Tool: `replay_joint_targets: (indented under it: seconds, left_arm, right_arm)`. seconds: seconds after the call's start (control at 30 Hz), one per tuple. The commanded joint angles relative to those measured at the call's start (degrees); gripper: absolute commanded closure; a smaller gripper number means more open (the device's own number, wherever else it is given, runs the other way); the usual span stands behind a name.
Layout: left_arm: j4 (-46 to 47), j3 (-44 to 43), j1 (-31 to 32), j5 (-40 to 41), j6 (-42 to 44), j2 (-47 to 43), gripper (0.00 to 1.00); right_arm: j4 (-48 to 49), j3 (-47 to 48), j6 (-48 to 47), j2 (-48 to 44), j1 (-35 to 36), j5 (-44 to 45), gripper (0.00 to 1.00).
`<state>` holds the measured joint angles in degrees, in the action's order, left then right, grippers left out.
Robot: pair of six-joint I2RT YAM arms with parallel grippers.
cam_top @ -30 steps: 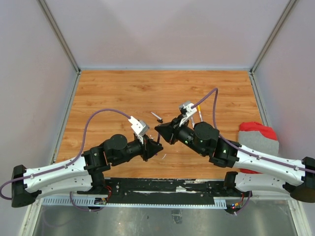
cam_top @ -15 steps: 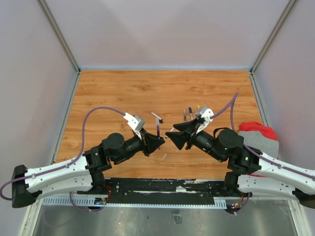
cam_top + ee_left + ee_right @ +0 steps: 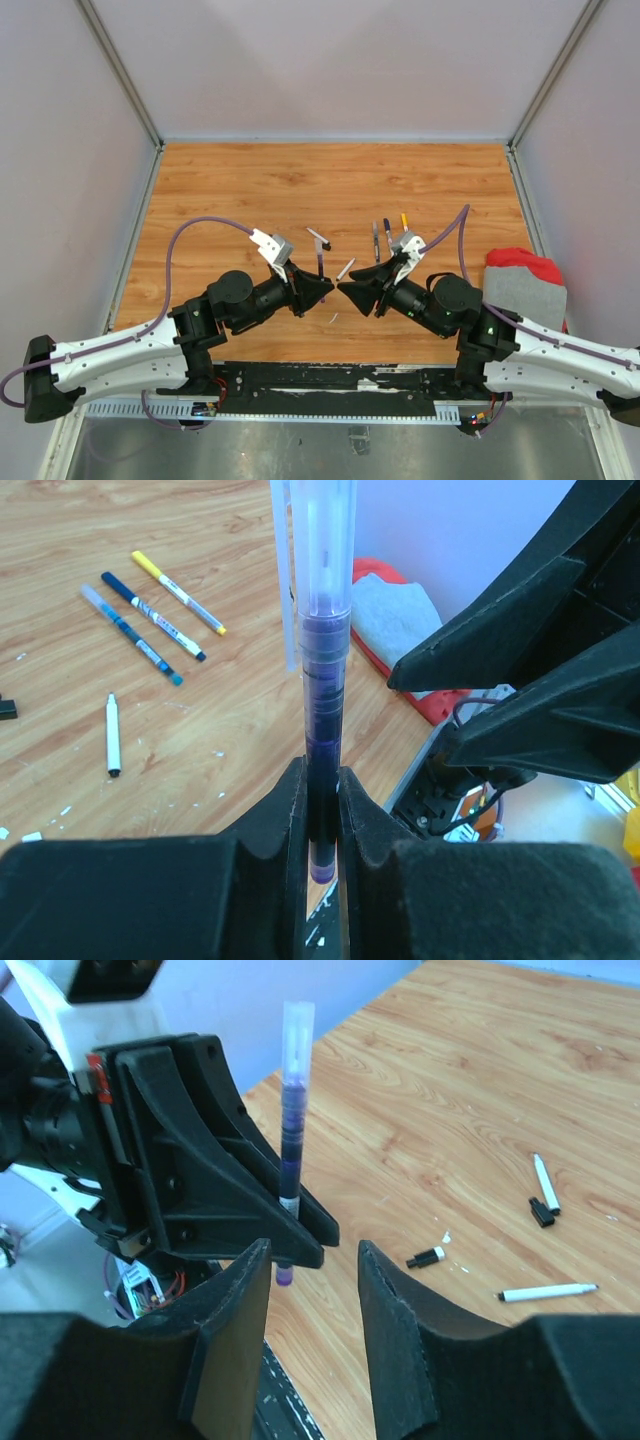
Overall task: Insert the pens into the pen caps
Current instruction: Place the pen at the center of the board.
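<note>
My left gripper [image 3: 322, 780] is shut on a purple pen [image 3: 325, 710] that stands upright between its pads. A clear cap [image 3: 322, 540] with a clip sits over the pen's upper end. In the top view the left gripper [image 3: 327, 288] and right gripper [image 3: 344, 288] face each other tip to tip, a small gap apart. The right gripper [image 3: 315, 1290] is open and empty, just in front of the held pen [image 3: 292, 1130]. On the table lie a white pen [image 3: 545, 1292], a black cap [image 3: 426, 1257], and another white pen [image 3: 543, 1182] beside a black cap [image 3: 541, 1212].
Three capped pens, yellow [image 3: 178, 592], dark blue [image 3: 152, 615] and light blue [image 3: 130, 635], lie side by side on the wooden table [image 3: 250, 190]. A red and grey cloth [image 3: 525, 280] rests at the right edge. Walls enclose the table on three sides.
The right gripper opened, drew back from the pen's top and came down to face the left gripper. The left gripper kept hold of the purple pen and barely moved.
</note>
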<state>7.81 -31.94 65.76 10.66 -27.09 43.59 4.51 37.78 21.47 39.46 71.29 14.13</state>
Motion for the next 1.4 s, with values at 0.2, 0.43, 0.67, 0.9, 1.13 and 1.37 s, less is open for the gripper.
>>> replay_joint_targets:
  seconds: [0.2,0.43,0.67,0.9,1.13,1.37]
  left_arm:
    - [3.4,0.1,-0.1,-0.9,0.2,0.3,1.00]
    - [3.5,0.0,-0.2,-1.3,0.6,0.6,0.99]
    - [3.9,0.5,-0.2,-2.2,0.9,0.3,0.99]
    - [4.3,0.9,-0.2,-3.1,1.4,0.1,1.00]
    - [4.1,0.9,-0.2,-2.6,1.6,-0.4,1.00]
    - [2.1,0.2,-0.2,-0.5,1.4,-0.9,0.73]
  right_arm:
    - [6.9,3.1,4.3,5.1,0.9,2.9,0.71]
    - [7.7,5.8,5.3,10.0,0.9,1.1,0.71]
    - [8.5,5.8,6.2,11.0,0.8,2.2,0.78]
    - [8.2,7.0,6.1,13.0,0.8,1.5,0.74]
    - [7.6,7.7,6.2,14.2,0.8,0.5,0.92]
    - [3.1,8.7,5.1,13.8,0.7,3.8,0.99]
